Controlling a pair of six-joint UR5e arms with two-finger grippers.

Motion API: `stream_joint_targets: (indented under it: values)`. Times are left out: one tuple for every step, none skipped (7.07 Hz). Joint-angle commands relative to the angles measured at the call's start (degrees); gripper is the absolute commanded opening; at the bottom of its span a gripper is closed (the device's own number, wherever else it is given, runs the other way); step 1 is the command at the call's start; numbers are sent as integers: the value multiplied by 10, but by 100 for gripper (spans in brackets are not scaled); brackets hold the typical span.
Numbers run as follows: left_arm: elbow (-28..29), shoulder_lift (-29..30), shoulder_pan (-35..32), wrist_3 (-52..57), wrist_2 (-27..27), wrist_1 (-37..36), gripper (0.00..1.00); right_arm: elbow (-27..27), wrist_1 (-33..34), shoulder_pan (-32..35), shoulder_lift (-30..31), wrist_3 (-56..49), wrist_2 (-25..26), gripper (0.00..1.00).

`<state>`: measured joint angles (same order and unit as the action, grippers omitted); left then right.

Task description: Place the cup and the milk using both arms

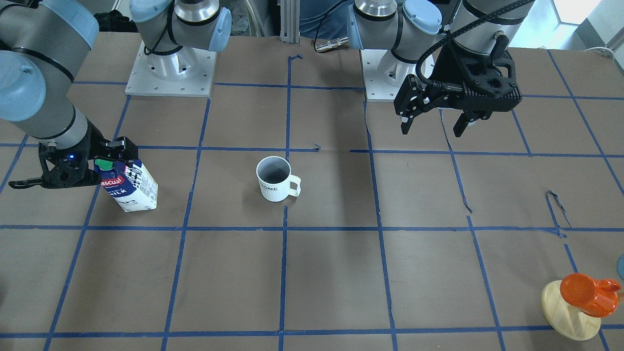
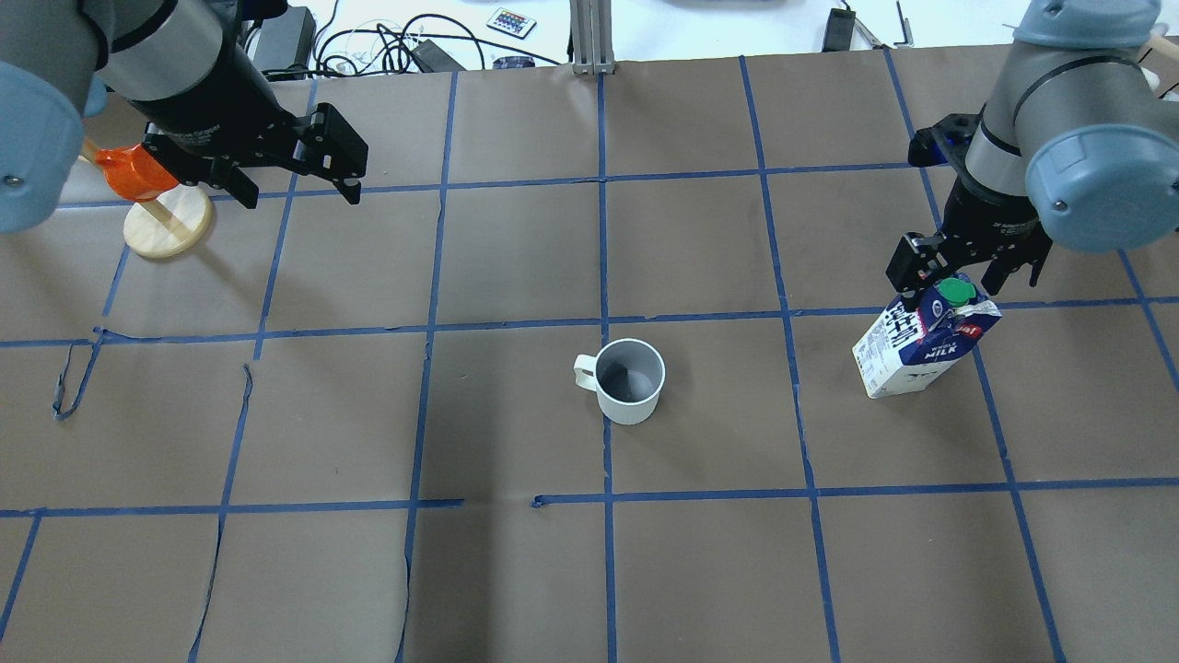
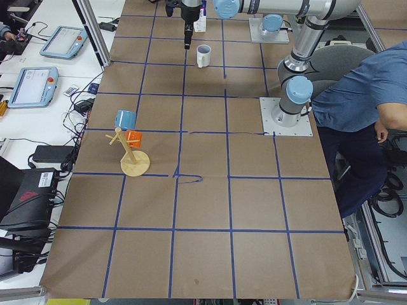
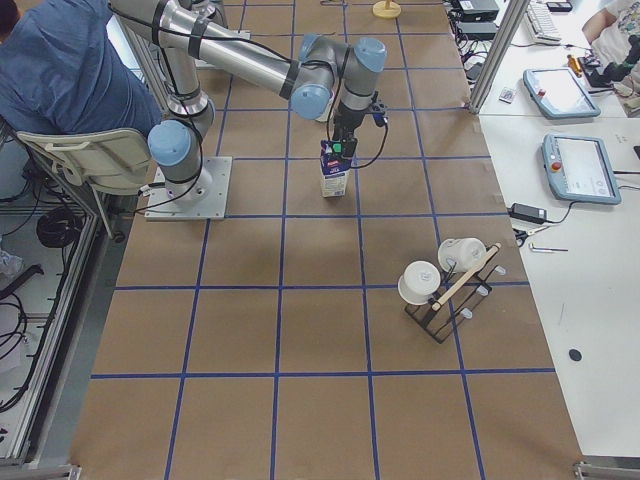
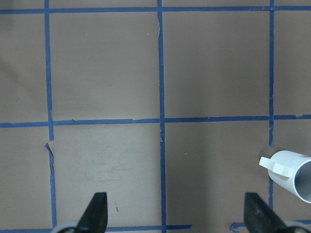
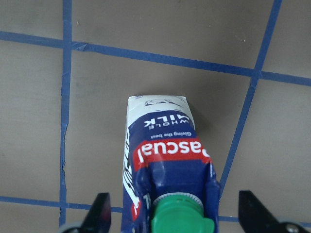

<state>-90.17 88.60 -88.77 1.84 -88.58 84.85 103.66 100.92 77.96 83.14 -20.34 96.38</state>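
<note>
Notably blue-white milk [image 6: 165, 160] (green cap [image 6: 177, 216]) between wide right fingers [image 6: 101, 214]; left fingers [image 5: 97, 213] wide.

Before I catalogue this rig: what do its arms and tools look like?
The left arm and right arm are silver-grey tubes with light-blue joint caps. Each tool is black, two-fingered: a ribbed black cable loops to the left tool; a small blue light shows on the right tool.

- Across the table [image 1: 331, 282], we look steeply down, facing the arm bases [image 1: 169, 73] at the frame's top.
- Behind them, we look forward and down; both views share the cup [image 1: 276, 179] mid-frame.
- Our two end views stand far back.
- Our wrist views hang close, one straight above the carton [image 6: 165, 160].
</note>
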Motion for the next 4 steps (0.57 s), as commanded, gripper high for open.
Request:
stream_joint_targets:
  values:
    - [0, 0, 0, 0, 0, 0, 100, 1, 1, 0, 0, 2, -2, 53]
    - [0, 0, 1, 0, 0, 0, 100, 1, 1, 0, 0, 3, -3, 44]
    - [0, 0, 1, 0, 0, 0, 100, 0, 1, 0, 0, 3, -5, 32]
    - [0, 0, 1, 0, 0, 0, 100, -1, 1, 0, 0, 3, -6, 29]
